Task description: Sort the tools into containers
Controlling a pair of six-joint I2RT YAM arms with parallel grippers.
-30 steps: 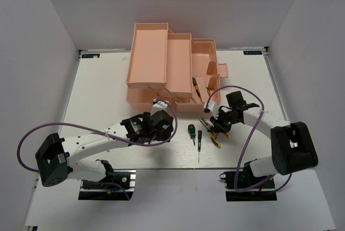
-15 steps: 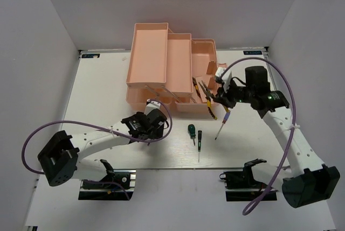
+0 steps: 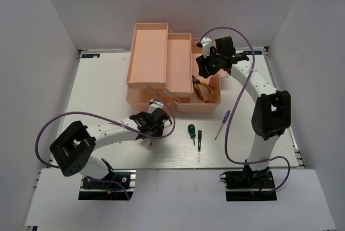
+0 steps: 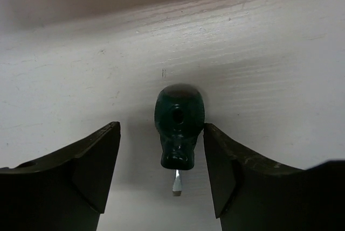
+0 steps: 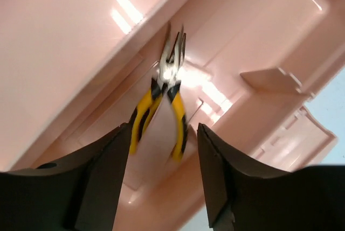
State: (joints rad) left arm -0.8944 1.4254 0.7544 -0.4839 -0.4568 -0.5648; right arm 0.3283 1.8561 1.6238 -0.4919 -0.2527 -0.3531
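Observation:
The pink toolbox (image 3: 146,53) stands open at the back. Yellow-and-black pliers (image 3: 201,89) lie in its base compartment. My right gripper (image 3: 207,65) hangs open above them; the right wrist view shows the pliers (image 5: 160,110) below my open right gripper (image 5: 161,188), inside the toolbox (image 5: 70,32). My left gripper (image 4: 161,172) is open around a stubby green screwdriver (image 4: 179,126) lying on the table; in the top view the left gripper (image 3: 155,127) hides it. Another stubby green screwdriver (image 3: 191,130), a long thin one (image 3: 199,144) and a blue-handled screwdriver (image 3: 222,122) lie on the table.
The toolbox's two upper trays (image 3: 179,58) are spread out to the left of the base. Its lid tab (image 5: 272,77) juts out beside the pliers. White walls close the table on three sides. Purple cables loop from both arms.
My right gripper carried the pliers from the table up into the toolbox base and let go of them. The blue screwdriver stayed on the table. My left gripper came down to the screwdriver on the table.

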